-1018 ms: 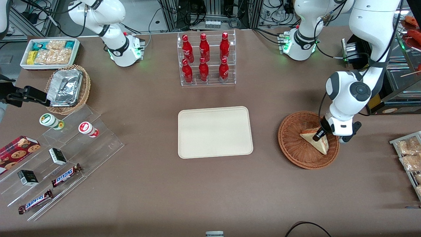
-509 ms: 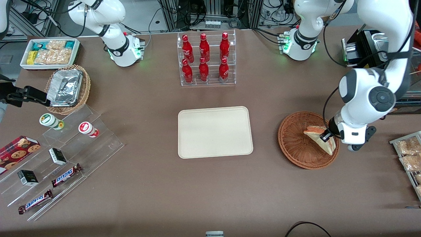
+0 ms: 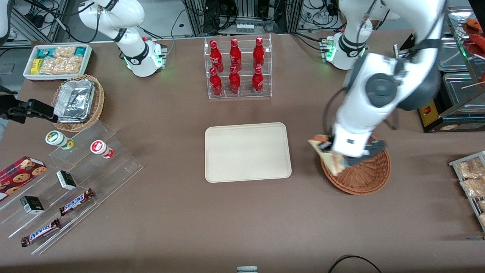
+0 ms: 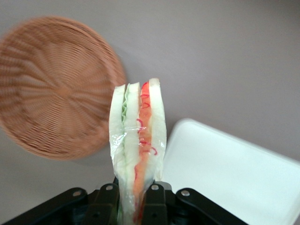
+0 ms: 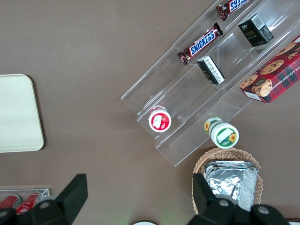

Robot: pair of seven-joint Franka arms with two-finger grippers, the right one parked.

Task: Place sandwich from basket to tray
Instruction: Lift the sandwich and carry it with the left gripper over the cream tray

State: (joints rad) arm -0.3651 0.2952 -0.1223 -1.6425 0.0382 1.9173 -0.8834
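My left gripper (image 3: 333,151) is shut on the clear-wrapped sandwich (image 3: 326,153) and holds it in the air above the rim of the reddish-brown wicker basket (image 3: 365,176), on the side toward the tray. In the left wrist view the sandwich (image 4: 138,140) stands edge-up between the black fingers (image 4: 157,204), showing its green and red-orange layers. The basket (image 4: 51,89) there is empty. The cream-beige tray (image 3: 248,151) lies flat at the table's middle, with nothing on it; a corner of it shows in the left wrist view (image 4: 229,178).
A clear rack of red bottles (image 3: 237,68) stands farther from the front camera than the tray. Metal trays and bagged snacks (image 3: 471,178) sit at the working arm's end. Clear stepped shelves with snack bars (image 3: 72,182), a foil-tray basket (image 3: 77,102) and a white bin (image 3: 57,60) lie toward the parked arm's end.
The gripper has lifted the sandwich out of the basket and carried it toward the tray. The basket is now empty. The arm has swung over the basket.
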